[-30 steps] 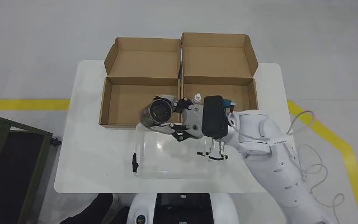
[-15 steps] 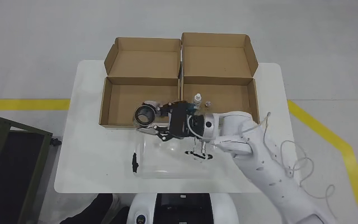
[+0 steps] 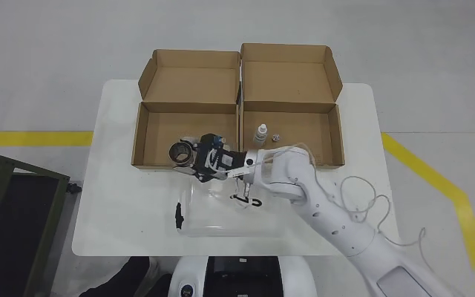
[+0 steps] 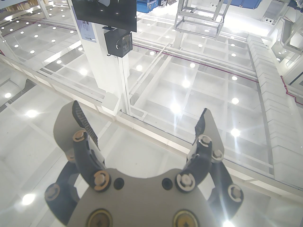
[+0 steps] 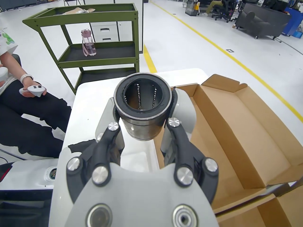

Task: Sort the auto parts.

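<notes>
My right gripper (image 5: 142,116) is shut on a metal cylindrical bearing (image 5: 142,108), a hollow sleeve with ball rows inside. From above, the bearing (image 3: 179,152) hangs over the front edge of the left cardboard box (image 3: 156,134), with the right gripper (image 3: 191,157) holding it sideways. A small white bottle (image 3: 260,134) and a small metal part (image 3: 275,136) lie in the right cardboard box (image 3: 319,130). My left gripper (image 4: 142,125) is open, points up at the ceiling and holds nothing.
A clear plastic bin (image 3: 230,211) sits at the table's front, with a small dark piece (image 3: 179,215) at its left end. Both boxes have their lids folded back. A green cart (image 5: 87,38) stands beyond the table's end, beside a seated person.
The right arm has carried the bearing leftward, from above the bin's back edge to the front edge of the left box. The wrist has turned as it went.
</notes>
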